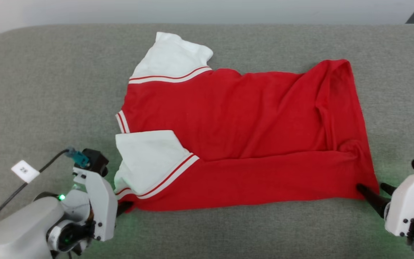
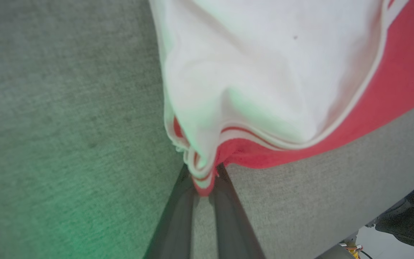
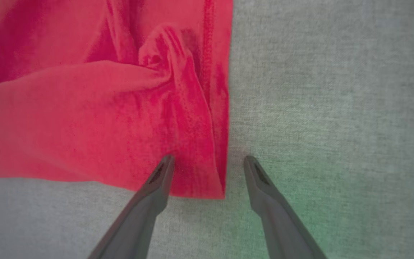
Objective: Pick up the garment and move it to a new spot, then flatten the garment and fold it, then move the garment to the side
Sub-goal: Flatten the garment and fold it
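1. The left gripper point(image 2: 203, 176) is clamped on the near shoulder corner of the garment point(image 1: 243, 136). The right gripper point(image 3: 208, 160) stands spread astride the near hem corner, pinching nothing (probably pairing up to lift that edge for folding).
2. The garment lies mid grey pad point(image 1: 49, 90), long axis left to right, collar leftward, hem rightward.

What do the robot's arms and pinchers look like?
Both arms are pale grey-white shells. The left gripper and right gripper each have two long, dark, pointed fingers. A small green light glows on the left arm, and a black cable with a white tag runs to it.
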You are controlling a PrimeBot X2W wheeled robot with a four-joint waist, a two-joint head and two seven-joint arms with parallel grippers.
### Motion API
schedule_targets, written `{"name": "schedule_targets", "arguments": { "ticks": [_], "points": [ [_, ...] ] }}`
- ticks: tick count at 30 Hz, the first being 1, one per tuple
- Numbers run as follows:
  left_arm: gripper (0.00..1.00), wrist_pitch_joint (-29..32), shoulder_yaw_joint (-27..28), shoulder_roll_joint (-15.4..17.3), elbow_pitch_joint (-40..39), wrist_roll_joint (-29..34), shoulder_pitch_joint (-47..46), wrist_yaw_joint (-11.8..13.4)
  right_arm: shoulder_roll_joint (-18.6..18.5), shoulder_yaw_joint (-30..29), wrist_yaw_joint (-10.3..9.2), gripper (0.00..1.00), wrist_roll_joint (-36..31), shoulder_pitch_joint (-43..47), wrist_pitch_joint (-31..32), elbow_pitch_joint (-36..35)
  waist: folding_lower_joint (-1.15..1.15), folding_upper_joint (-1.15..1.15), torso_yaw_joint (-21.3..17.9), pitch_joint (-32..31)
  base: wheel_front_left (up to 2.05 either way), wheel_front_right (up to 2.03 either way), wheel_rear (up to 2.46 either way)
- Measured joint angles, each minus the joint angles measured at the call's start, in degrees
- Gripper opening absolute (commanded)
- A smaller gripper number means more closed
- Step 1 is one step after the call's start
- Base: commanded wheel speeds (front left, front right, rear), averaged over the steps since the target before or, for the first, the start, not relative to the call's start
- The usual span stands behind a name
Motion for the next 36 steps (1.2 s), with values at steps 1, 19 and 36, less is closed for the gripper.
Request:
{"name": "schedule_targets", "arguments": {
  "ticks": [1,19,36],
  "points": [
    [0.00,0.0,0.0,-0.4,0.3,0.0,-0.2,0.2,0.4,0.1,-0.01,1.00,0.0,-0.6,0.2,1.5,0.00,0.00,0.2,0.1,0.00,0.00,0.00],
    [0.00,0.8,-0.1,-0.8,-1.0,0.1,-1.0,1.3,-5.1,6.7,-0.03,0.00,4.6,-6.7,-0.5,12.1,0.00,0.00,1.5,-0.4,0.00,0.00,0.00],
    [0.00,4.8,-1.0,9.5,-17.6,-2.5,4.4,9.3,-10.9,6.1,0.00,0.00,9.6,5.8,5.7,0.9,0.00,0.00,1.3,-6.6,0.00,0.00,0.00]
  ]
}}
